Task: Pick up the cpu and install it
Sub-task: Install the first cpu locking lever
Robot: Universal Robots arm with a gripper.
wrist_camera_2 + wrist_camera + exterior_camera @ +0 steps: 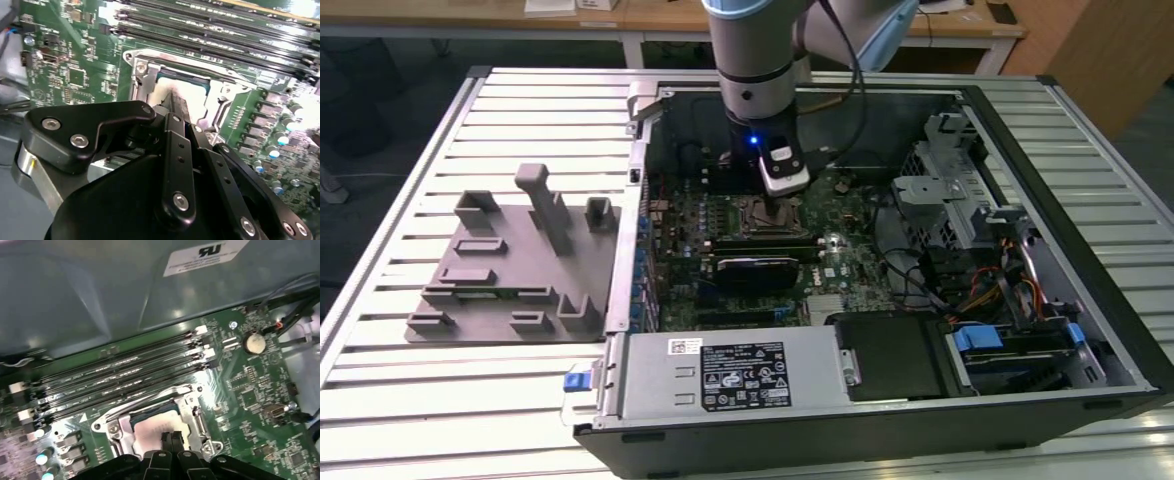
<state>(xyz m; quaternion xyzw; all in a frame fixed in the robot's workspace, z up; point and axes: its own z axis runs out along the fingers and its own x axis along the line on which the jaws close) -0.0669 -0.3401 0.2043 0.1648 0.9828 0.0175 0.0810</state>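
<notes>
The arm reaches down into the open computer case (961, 300), which lies on its side on the slatted metal worktop (400, 400), and the gripper (782, 200) hangs directly over the socket (761, 212) near the middle of the green motherboard (854, 255). In both wrist views the cpu (152, 432) (187, 95) lies flat inside the socket's metal frame (197, 422), its pale silver top facing up and its edges square with the frame. The two black fingers (171, 440) are drawn together with almost no gap between them, their tips just above or touching the chip's top, and they hold nothing; whether they actually rest on the chip cannot be told. Just beyond the socket, on the side away from the gripper in the first wrist view, run the long black memory slots (125, 375), side by side. A round coin battery (254, 343) sits on the board well apart from the socket, past the ends of the slots. Outside the case, to the exterior view's left of the socket, a grey moulded tray (520, 265) with upright posts stands on the worktop.
</notes>
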